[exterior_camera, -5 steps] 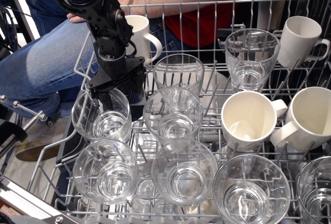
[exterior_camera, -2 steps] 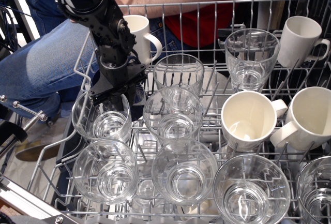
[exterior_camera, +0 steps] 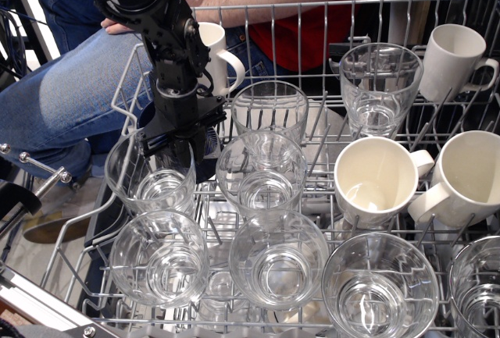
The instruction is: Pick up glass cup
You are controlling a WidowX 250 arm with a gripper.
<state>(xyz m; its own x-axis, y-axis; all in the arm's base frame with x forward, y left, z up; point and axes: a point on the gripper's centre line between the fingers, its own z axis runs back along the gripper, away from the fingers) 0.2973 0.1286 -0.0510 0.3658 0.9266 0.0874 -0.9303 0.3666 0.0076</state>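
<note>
My black gripper [exterior_camera: 178, 144] reaches down from the upper left into a wire dish rack [exterior_camera: 312, 10]. Its fingers are closed over the far rim of a clear glass cup [exterior_camera: 150, 176] at the left of the rack's middle row. That cup looks raised slightly and sits a little higher than its neighbours. Similar clear glasses stand close by: one to its right [exterior_camera: 262, 170], one behind that [exterior_camera: 269, 110], and one in front [exterior_camera: 158, 258]. The fingertips are partly hidden by the glass wall.
More clear glasses fill the front row [exterior_camera: 279, 258] [exterior_camera: 380, 287], and one stands at the back [exterior_camera: 380, 88]. Cream mugs stand at right [exterior_camera: 377, 182] [exterior_camera: 469, 178] [exterior_camera: 455, 61] and behind the arm [exterior_camera: 212, 55]. A seated person's legs [exterior_camera: 70, 88] are just beyond the rack.
The arm has shifted slightly right and up. The held glass cup has come up a little with it, and its rim now looks larger and higher.
</note>
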